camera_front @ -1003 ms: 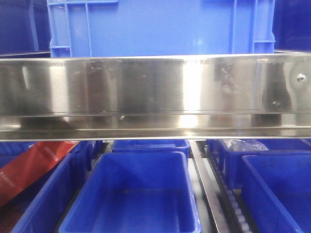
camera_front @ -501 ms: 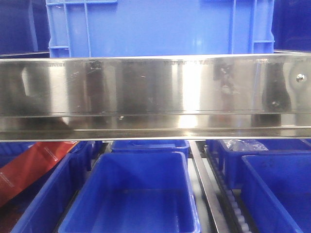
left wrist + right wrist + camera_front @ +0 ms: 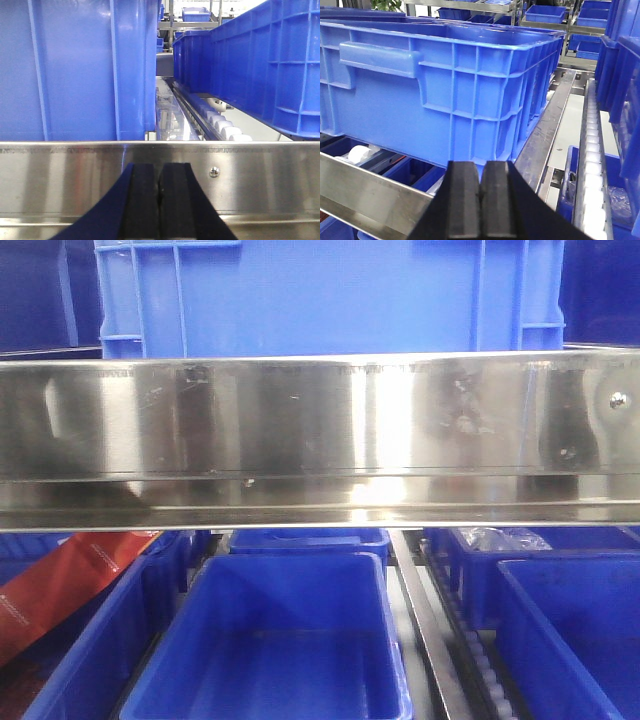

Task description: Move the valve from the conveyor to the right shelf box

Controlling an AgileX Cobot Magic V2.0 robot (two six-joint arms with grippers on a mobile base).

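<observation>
The valve and the conveyor are out of view in every frame. My left gripper (image 3: 160, 172) is shut and empty, its black pads pressed together just in front of a shiny steel shelf rail (image 3: 260, 170). My right gripper (image 3: 480, 172) is shut and empty, held in front of a large blue crate (image 3: 445, 85) on the upper shelf. Neither gripper shows in the front view, which faces the steel rail (image 3: 320, 430) of the rack.
A big blue crate (image 3: 330, 295) sits above the rail. Below it stand open blue bins (image 3: 275, 640) (image 3: 580, 630), a red package (image 3: 60, 585) at left and a bin with a clear bag (image 3: 500, 537). White rollers (image 3: 227, 131) (image 3: 592, 150) line the shelf lanes.
Only the reflections on the steel rail have shifted a little. The bins and the crate have not moved.
</observation>
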